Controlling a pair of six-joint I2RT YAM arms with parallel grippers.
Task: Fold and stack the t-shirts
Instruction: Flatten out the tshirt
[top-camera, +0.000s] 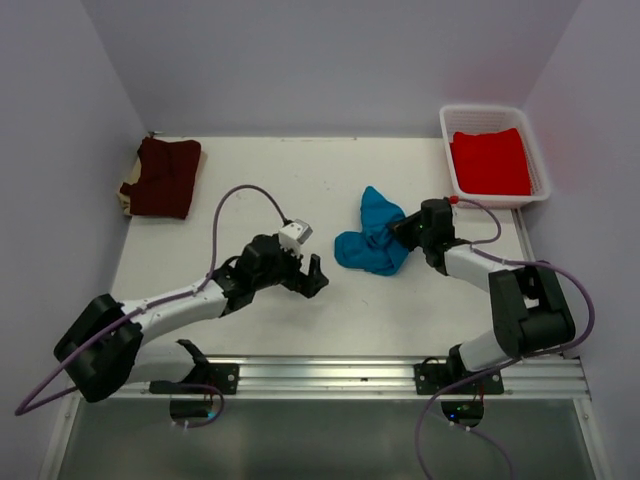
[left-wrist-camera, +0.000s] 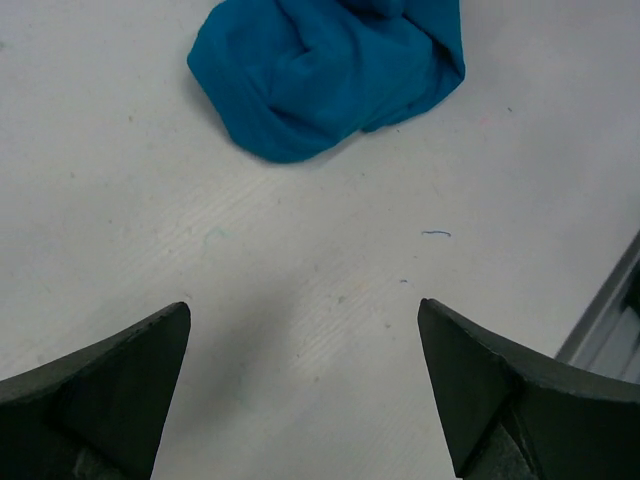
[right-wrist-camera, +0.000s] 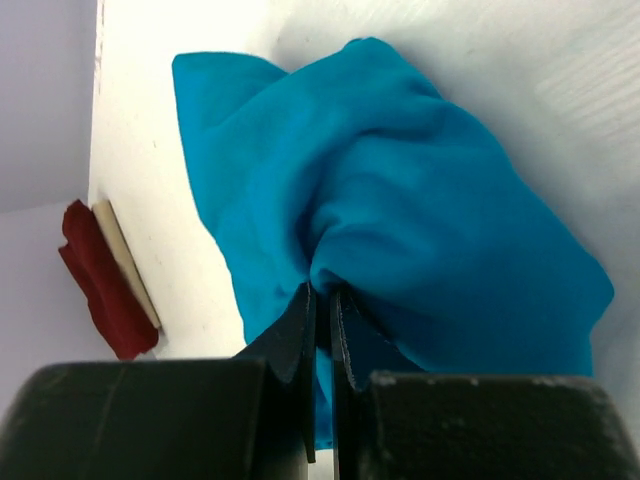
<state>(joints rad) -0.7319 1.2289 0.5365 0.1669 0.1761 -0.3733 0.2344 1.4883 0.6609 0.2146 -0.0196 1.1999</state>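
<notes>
Clamped shut, my right pincer (right-wrist-camera: 322, 292) bites a fold of the teal-blue t-shirt (top-camera: 368, 245), which lies crumpled near the middle of the table (top-camera: 300, 180), a little to the right. My left pincer (left-wrist-camera: 303, 312) hovers spread wide over bare tabletop just left of that shirt, touching nothing. The dark maroon t-shirt (top-camera: 163, 177) lies folded at the far left corner. The bright red t-shirt (top-camera: 490, 162) sits in the white basket (top-camera: 482, 110) at the far right.

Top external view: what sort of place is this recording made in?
Likely a robot lab cell: white table walled in by plain panels, left arm and right arm bolted to a metal rail, red t-shirt in a white basket.
</notes>
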